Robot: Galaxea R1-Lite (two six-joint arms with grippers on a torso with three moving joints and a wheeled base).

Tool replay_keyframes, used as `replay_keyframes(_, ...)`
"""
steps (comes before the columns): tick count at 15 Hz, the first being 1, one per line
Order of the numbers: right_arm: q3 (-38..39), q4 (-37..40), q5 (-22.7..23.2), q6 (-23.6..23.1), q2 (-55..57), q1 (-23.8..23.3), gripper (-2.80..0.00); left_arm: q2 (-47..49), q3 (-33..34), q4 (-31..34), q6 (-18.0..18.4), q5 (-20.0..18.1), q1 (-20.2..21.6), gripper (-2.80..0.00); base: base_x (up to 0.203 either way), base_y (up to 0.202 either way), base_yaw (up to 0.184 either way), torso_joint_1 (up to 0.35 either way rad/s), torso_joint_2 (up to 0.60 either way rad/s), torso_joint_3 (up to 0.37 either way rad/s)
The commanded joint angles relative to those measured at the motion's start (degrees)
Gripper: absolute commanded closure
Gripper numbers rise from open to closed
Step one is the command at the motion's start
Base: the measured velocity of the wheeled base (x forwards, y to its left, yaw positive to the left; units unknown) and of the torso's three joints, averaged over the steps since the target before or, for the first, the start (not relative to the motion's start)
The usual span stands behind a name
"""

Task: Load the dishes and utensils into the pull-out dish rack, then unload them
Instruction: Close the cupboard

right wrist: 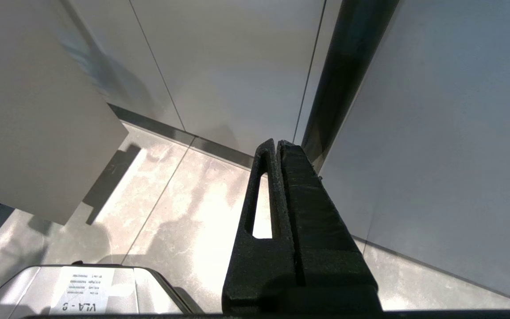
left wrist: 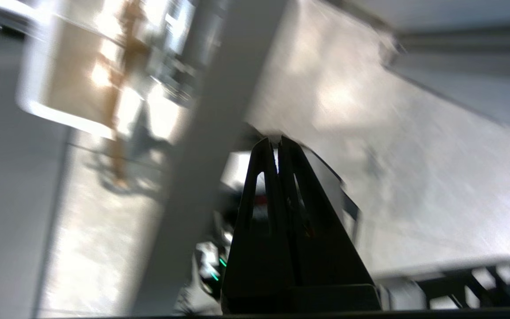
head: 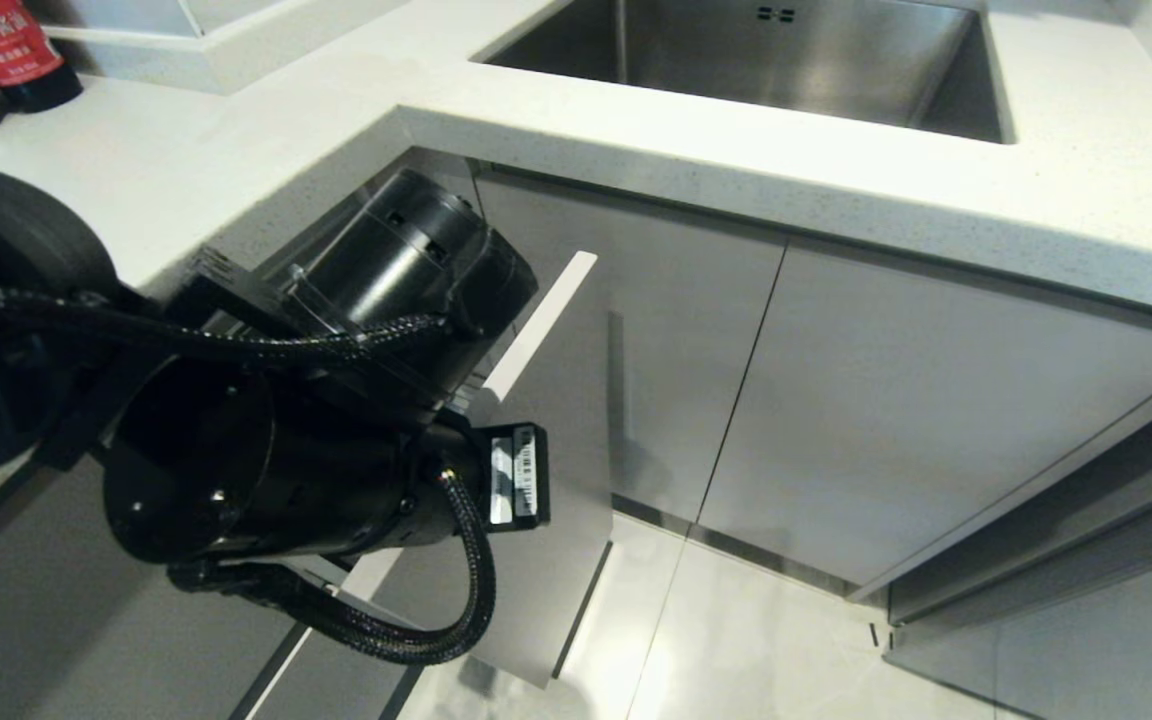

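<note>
The pull-out dish rack stands drawn out from under the counter, and its pale grey front panel [head: 561,450] juts toward me in the head view. My left arm [head: 316,400] hangs in front of the panel and hides its own gripper there. In the blurred left wrist view my left gripper [left wrist: 276,142] is shut on nothing, beside the grey panel [left wrist: 202,146]. Past the panel shows the rack's white tray [left wrist: 38,106] with a brownish strip. My right gripper [right wrist: 277,144] is shut and empty, parked low over the floor. The dishes and the utensils are out of view.
A steel sink [head: 786,60] is set in the white countertop [head: 1086,190] above closed grey cabinet doors [head: 886,420]. A dark sauce bottle [head: 16,50] stands at the counter's far left. Pale floor tiles [head: 736,640] lie below, and my base's corner [right wrist: 82,288] shows.
</note>
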Motion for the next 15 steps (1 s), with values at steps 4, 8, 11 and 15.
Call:
replay_keyframes(4, 0.0, 0.05, 0.01, -0.04, -0.06, 0.02, 0.0, -3.81, 0.06, 0.21, 4.51, 3.02, 4.74, 0.0, 0.0, 0.0, 0.0, 0.0, 0.0, 0.0)
replay_keyframes(8, 0.0, 0.01, 0.01, -0.04, -0.06, 0.02, 0.0, -5.6, 0.06, -0.01, 8.87, 4.43, 9.33, 0.0, 0.0, 0.0, 0.0, 0.0, 0.0, 0.0)
replay_keyframes(11, 0.0, 0.01, 0.01, -0.04, -0.06, 0.02, 0.0, -5.9, -0.02, -0.62, 12.79, 4.87, 14.86, 0.0, 0.0, 0.0, 0.0, 0.0, 0.0, 0.0)
replay_keyframes(15, 0.0, 0.0, 0.01, -0.04, -0.06, 0.02, 0.0, -5.61, 1.55, -7.75, 18.95, 7.07, 22.0, 0.0, 0.0, 0.0, 0.0, 0.0, 0.0, 0.0)
